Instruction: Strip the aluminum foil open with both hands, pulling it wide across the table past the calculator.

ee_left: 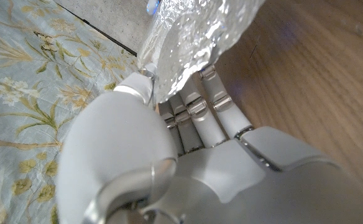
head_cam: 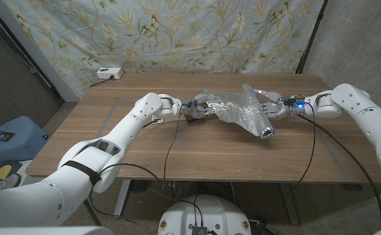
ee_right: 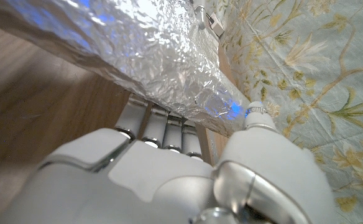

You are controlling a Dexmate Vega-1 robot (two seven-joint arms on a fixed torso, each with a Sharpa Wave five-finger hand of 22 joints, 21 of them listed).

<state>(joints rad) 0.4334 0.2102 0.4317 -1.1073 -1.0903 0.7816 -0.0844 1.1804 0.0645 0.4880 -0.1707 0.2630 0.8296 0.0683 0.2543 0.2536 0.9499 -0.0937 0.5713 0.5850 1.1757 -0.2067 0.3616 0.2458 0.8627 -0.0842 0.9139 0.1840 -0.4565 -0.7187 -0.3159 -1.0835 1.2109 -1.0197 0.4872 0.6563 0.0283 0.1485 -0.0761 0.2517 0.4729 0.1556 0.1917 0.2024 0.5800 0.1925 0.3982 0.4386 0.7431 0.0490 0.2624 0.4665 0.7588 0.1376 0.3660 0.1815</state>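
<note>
A crinkled sheet of aluminum foil (head_cam: 237, 106) hangs stretched just above the middle of the table between both hands. Its roll end (head_cam: 267, 132) points toward the table's front. My left hand (head_cam: 200, 104) grips the sheet's left edge, and the left wrist view shows that hand (ee_left: 188, 143) with its fingers closed on the foil (ee_left: 194, 37). On the opposite edge my right hand (head_cam: 271, 104) holds on; the right wrist view shows this hand (ee_right: 169, 168) with its thumb over the foil (ee_right: 138, 56). A dark flat object (head_cam: 192, 116), perhaps the calculator, lies partly hidden under the left hand.
A white power strip (head_cam: 109, 73) sits at the back left corner of the wooden table (head_cam: 138, 153). A flowered cloth hangs behind it. Black cables trail from both wrists over the table's front edge. A blue object (head_cam: 8, 137) stands on the floor left of the table.
</note>
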